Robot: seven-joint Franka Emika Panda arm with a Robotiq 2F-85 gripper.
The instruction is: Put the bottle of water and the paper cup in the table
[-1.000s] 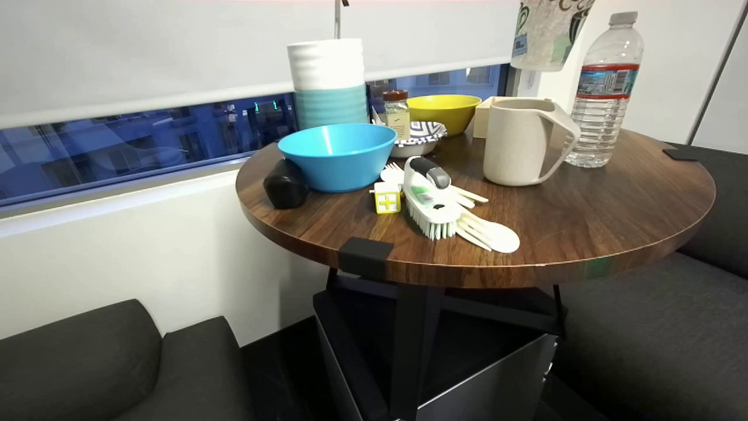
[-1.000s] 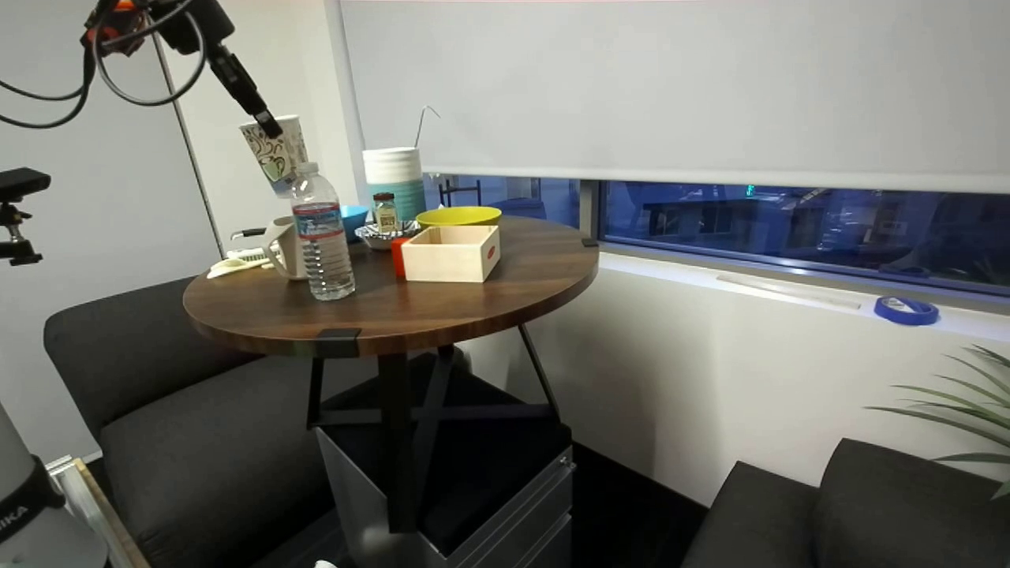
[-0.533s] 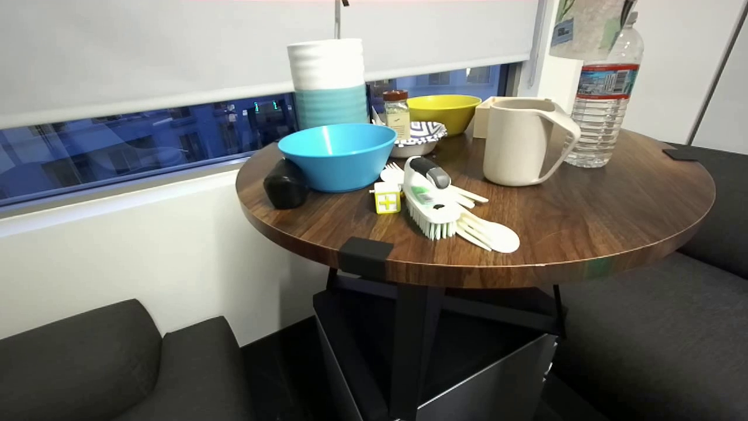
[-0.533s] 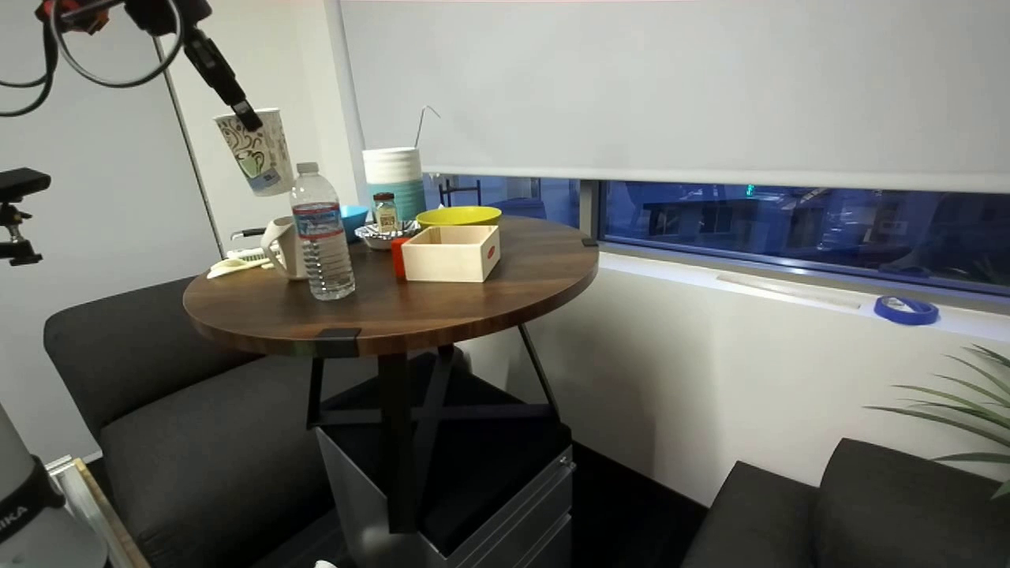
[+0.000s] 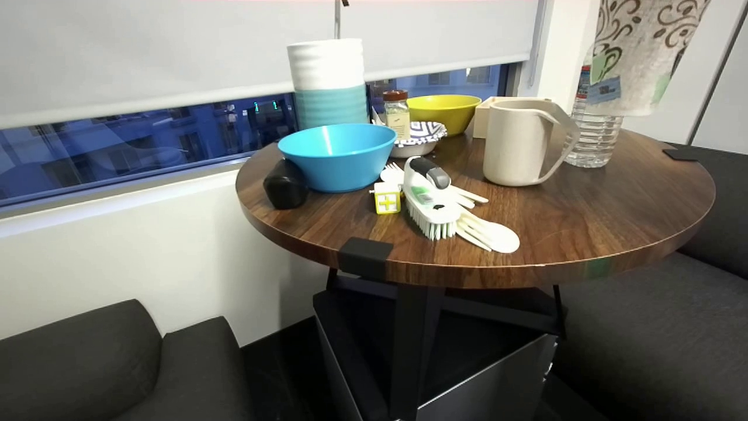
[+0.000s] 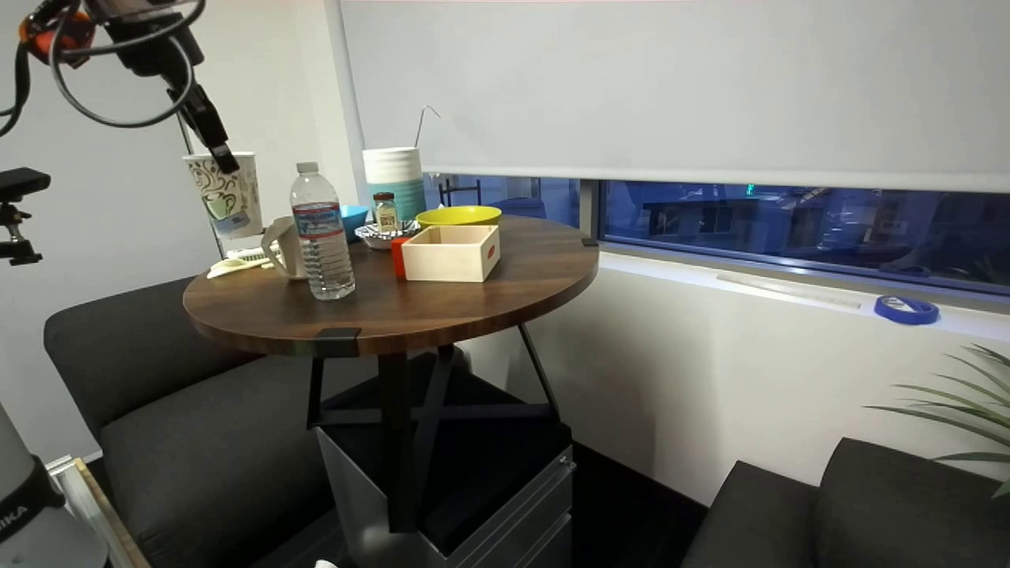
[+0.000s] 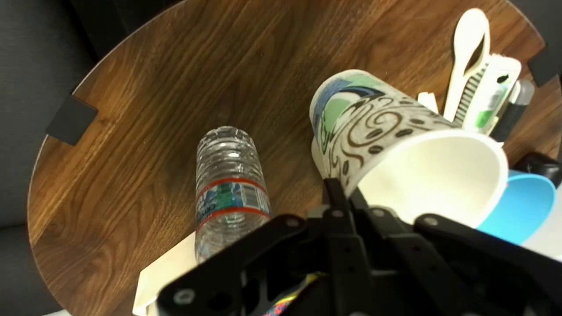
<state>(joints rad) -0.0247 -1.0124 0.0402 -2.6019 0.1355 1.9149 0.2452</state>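
The bottle of water [image 6: 322, 252] stands upright on the round brown table [image 6: 379, 315]; it also shows in the wrist view [image 7: 230, 175]. In an exterior view the bottle [image 5: 591, 146] is partly hidden behind the paper cup [image 5: 648, 58]. The white cup with brown swirls also shows in an exterior view [image 6: 225, 201] and in the wrist view [image 7: 377, 118]. My gripper [image 7: 347, 191] is shut on the cup's rim, one finger inside and one outside. The cup hangs mouth up, slightly tilted, above the tabletop. The gripper also shows in an exterior view [image 6: 225, 162].
The cream jug [image 5: 514, 146] stands beside the bottle. A brush [image 5: 429, 199] and white cutlery [image 5: 497, 237] lie near the table's edge. A blue bowl [image 5: 339, 158], a yellow bowl [image 5: 447, 111], a wooden box [image 6: 450, 256] and a spice jar [image 5: 397, 114] stand further over.
The gripper has carried the cup away from above the jug, past the bottle, and it is now lower. It moved right in an exterior view. The bottle and other things have not moved.
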